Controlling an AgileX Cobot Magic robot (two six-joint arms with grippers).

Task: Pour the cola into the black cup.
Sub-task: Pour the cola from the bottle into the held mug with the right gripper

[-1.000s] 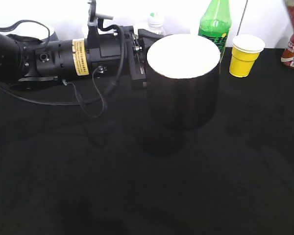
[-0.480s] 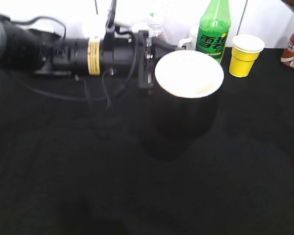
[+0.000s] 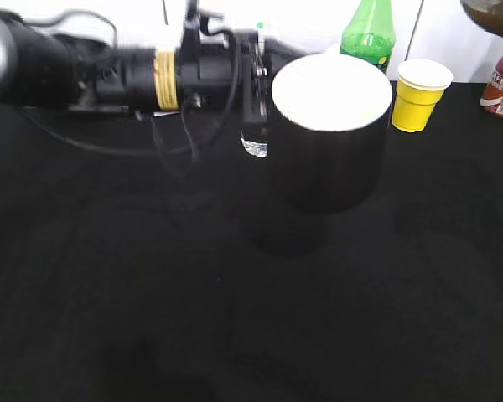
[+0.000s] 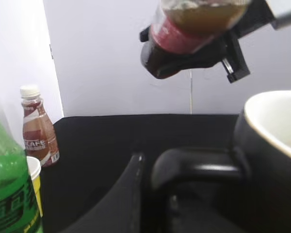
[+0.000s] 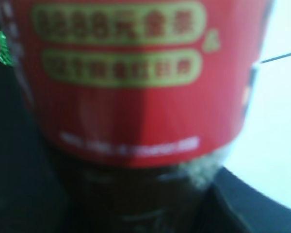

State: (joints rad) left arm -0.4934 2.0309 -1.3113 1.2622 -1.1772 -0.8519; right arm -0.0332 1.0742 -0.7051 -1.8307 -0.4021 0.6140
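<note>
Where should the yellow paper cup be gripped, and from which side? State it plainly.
Grip the yellow paper cup across its side wall, just below the rim, coming from the front. It stands upright, mouth open, tapering downward; the green bottle stands close beside it, so the front is probably freest.

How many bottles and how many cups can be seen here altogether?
Bottles: 4 — cola, green soda bottle, brown drink bottle, small clear bottle.
Cups: 2 — black cup, yellow paper cup.
Total: 6.
</note>
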